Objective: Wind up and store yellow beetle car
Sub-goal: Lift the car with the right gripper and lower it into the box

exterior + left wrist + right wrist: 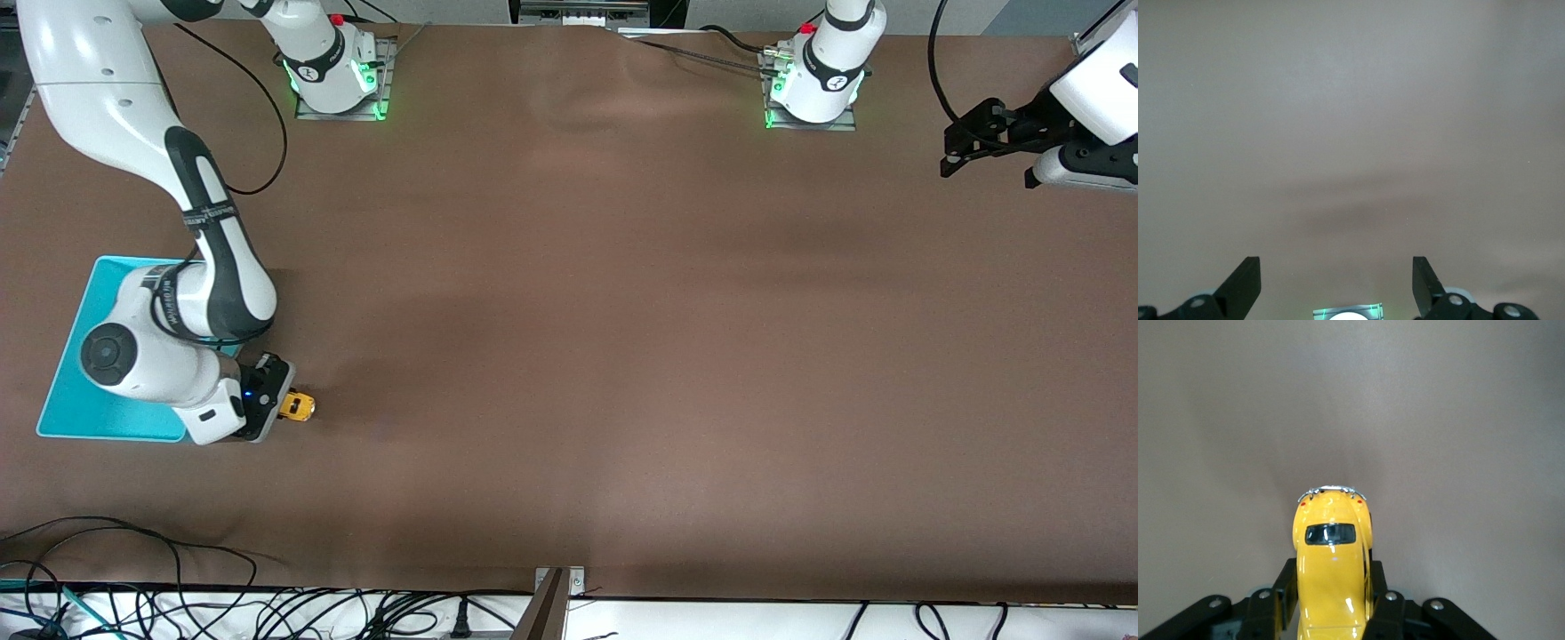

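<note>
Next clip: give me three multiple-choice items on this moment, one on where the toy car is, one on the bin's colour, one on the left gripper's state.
1. Where is the yellow beetle car?
A. in the bin
B. between the right gripper's fingers, beside the bin
C. under the left gripper

2. What colour is the bin?
A. turquoise
B. red
C. white

3. The left gripper is:
A. shut on the car
B. open, holding nothing
C. shut on a cable

Key: 1 B, the right wrist view shows the fingers flanking the car; 2 A, seen in the front view; 3 B, its fingers stand apart over bare table.
</note>
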You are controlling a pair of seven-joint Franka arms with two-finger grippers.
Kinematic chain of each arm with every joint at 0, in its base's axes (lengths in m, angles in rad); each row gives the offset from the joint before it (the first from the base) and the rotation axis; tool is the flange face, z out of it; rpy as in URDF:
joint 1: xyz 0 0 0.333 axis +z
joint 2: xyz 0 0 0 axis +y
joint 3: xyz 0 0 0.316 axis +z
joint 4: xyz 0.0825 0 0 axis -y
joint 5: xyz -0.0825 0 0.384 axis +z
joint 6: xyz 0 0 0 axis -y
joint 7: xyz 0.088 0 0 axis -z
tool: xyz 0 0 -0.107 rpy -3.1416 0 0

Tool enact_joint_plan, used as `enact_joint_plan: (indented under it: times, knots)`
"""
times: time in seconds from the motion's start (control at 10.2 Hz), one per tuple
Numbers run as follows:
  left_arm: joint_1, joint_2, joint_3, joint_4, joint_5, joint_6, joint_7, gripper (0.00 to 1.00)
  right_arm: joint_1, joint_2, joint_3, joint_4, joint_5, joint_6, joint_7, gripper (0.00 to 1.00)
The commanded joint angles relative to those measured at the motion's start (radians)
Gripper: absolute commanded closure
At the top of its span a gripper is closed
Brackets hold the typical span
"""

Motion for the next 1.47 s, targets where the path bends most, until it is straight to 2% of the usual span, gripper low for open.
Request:
enact_joint_plan:
  times: [0.0, 0.29, 0.49, 0.78, 0.98, 1.37]
  knots:
    - [0.004, -0.004, -0.006, 0.022, -0.008, -0.027, -0.005, 0.0, -0.01, -0.004, -0.005, 0.117, 0.008, -0.191, -0.022, 1.0]
    - [0.004, -0.004, -0.001, 0.037, -0.011, -0.027, -0.007, 0.0, -0.062, -0.004, -0.006, 0.185, 0.008, -0.335, -0.041, 1.0]
    - [0.0, -0.002, -0.01, 0.051, -0.01, -0.028, -0.008, 0.0, -0.112, -0.004, -0.006, 0.214, 0.005, -0.38, -0.135, 1.0]
    - [-0.001, -0.001, -0.007, 0.053, -0.01, -0.028, -0.007, 0.0, -0.143, -0.017, -0.04, 0.213, -0.05, -0.386, -0.266, 1.0]
    - [0.001, -0.002, -0.007, 0.053, -0.01, -0.027, -0.007, 0.0, -0.151, -0.015, -0.07, 0.203, -0.053, -0.385, -0.347, 1.0]
    - [0.001, -0.002, -0.006, 0.051, -0.01, -0.027, -0.007, 0.0, -0.174, -0.009, -0.078, 0.13, -0.056, -0.347, -0.397, 1.0]
